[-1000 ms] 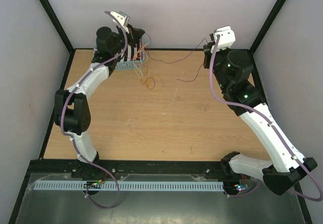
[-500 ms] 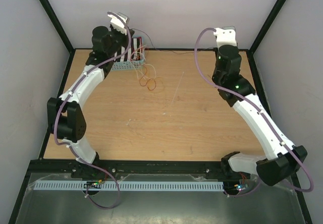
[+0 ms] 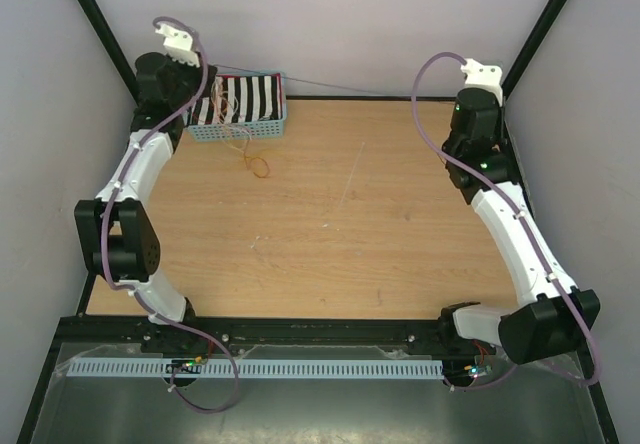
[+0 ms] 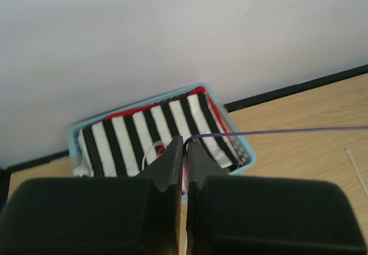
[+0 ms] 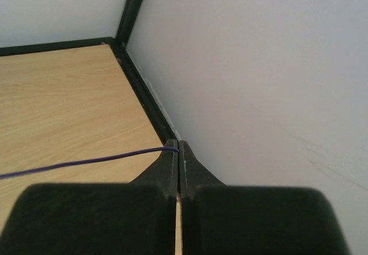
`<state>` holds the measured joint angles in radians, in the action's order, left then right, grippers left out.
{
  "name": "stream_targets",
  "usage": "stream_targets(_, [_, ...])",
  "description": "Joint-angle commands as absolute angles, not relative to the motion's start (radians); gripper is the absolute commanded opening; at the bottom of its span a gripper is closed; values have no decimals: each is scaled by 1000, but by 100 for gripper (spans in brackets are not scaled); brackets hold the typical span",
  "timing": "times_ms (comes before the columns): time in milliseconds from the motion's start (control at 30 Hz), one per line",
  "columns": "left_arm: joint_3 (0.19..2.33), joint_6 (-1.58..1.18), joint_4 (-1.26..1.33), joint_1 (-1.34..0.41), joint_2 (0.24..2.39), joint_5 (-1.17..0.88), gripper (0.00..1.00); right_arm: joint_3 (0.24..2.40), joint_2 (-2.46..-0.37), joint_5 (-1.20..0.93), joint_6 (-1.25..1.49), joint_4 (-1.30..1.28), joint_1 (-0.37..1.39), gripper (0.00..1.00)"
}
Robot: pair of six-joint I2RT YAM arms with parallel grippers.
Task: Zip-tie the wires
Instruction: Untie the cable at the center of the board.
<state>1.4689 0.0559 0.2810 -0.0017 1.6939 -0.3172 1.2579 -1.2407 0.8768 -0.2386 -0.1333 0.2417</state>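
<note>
One thin dark purple wire [image 3: 330,82] runs taut across the back of the table between both grippers. My left gripper [image 4: 186,141] is shut on its left end, above the blue basket [image 4: 246,149]. Near the back right corner, my right gripper [image 5: 178,147] is shut on the other end, with the wire [image 5: 75,163] leading off to the left. Red, orange and yellow wires [image 3: 252,152] curl out of the basket [image 3: 240,132] onto the wood. A white zip tie [image 3: 350,180] lies loose mid-table, and its end shows in the left wrist view [image 4: 356,166].
The basket holds a black-and-white striped cloth [image 3: 245,99]. Black frame posts [image 3: 100,24] and white walls close in the back corners. The right wall [image 5: 259,65] is close to my right fingers. Purple arm cables [image 3: 425,114] loop beside each wrist.
Both arms swung outward toward the back corners, left arm leftward, right arm rightward. The thin wire between them went from slack to taut. The basket, earlier under the left arm, now shows mostly.
</note>
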Motion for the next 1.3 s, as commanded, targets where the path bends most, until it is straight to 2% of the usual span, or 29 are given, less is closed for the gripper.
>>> stream_targets(0, [1422, 17, 279, 97, 1715, -262, 5, 1253, -1187, 953, -227, -149, 177, 0])
stream_targets(267, [1355, 11, 283, 110, 1760, -247, 4, 1266, -1173, 960, -253, -151, 128, 0])
stream_targets(433, [1357, -22, 286, 109, 1766, -334, 7, 1308, -1152, 816, -174, -210, 124, 0])
stream_targets(533, [1346, -41, 290, 106, 1742, -461, 16, 1321, -1130, 648, -137, -216, 124, 0])
stream_targets(633, [1307, -32, 307, 73, 1707, -583, 31, 1344, -1103, 462, -87, -221, 125, 0])
stream_targets(767, [1227, 67, 319, -68, 1666, -645, 52, 1399, -1087, 287, -22, -224, 124, 0])
stream_targets(900, [1177, 123, 319, -196, 1691, -661, 66, 1468, -1084, 168, 53, -224, 125, 0])
stream_targets(1033, [1176, 145, 319, -282, 1763, -653, 73, 1548, -1106, 81, 112, -215, 124, 0])
stream_targets(1267, [1200, 202, 308, -357, 1889, -606, 78, 1697, -1161, 6, 186, -195, 124, 0])
